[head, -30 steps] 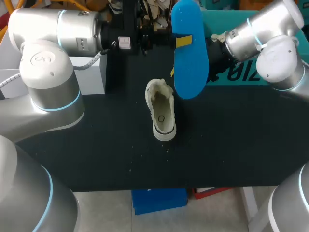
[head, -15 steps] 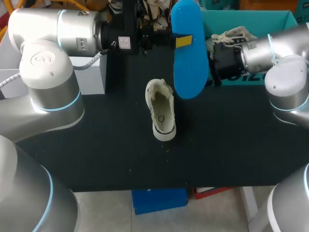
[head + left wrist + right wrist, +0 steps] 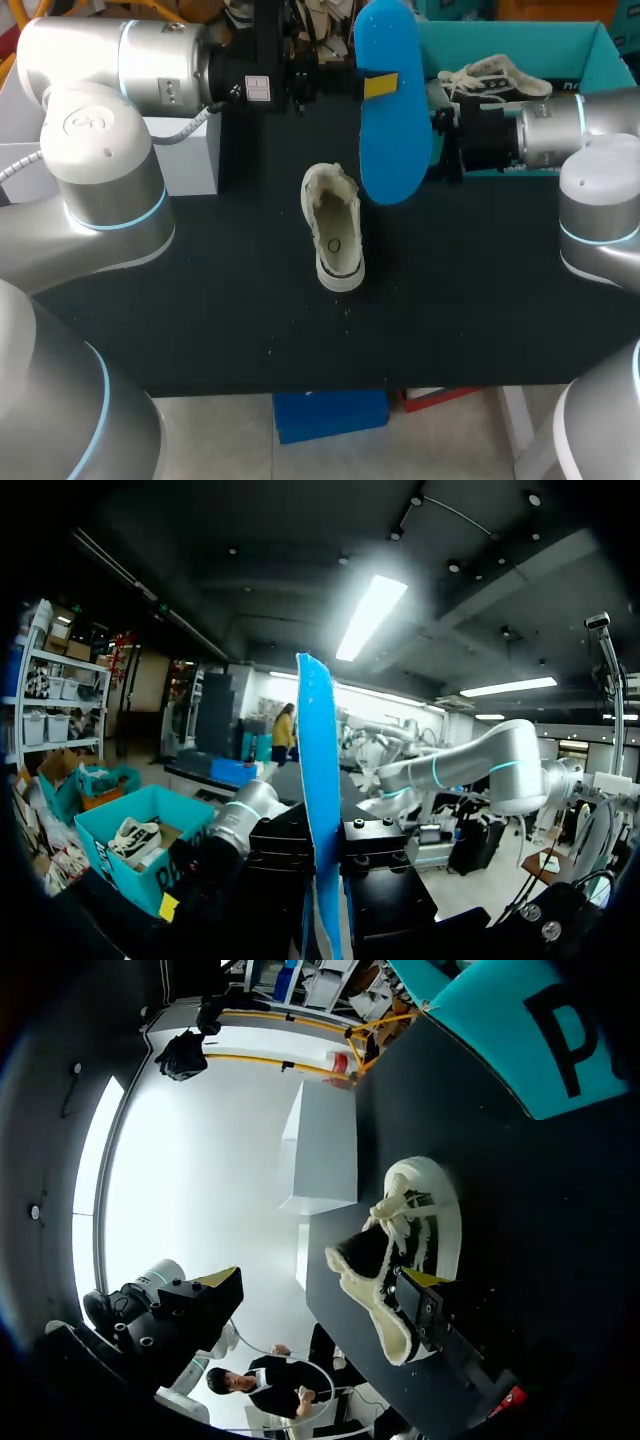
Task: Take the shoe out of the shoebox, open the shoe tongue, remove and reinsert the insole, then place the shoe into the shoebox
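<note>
My left gripper (image 3: 375, 86) is raised high over the back of the table, shut on the blue insole (image 3: 392, 110), which hangs lengthwise. In the left wrist view the insole (image 3: 318, 780) stands edge-on between the fingers. The cream shoe (image 3: 335, 232) lies on the black table (image 3: 200, 300) with its mouth open, just below the insole's lower end. My right gripper (image 3: 442, 142) is level with the insole on its right, partly hidden behind it. In the right wrist view that gripper (image 3: 322, 1280) stands open wide, with the shoe (image 3: 405, 1245) ahead of it on the table.
The teal shoebox (image 3: 590, 50) stands at the back right with a second laced shoe (image 3: 497, 75) inside. A white box (image 3: 188, 155) sits at the back left, under my left arm. Small crumbs dot the table in front of the shoe.
My right arm has shifted a little and turned, so the shoebox and the shoe inside now show. My left arm and the insole have stayed put.
</note>
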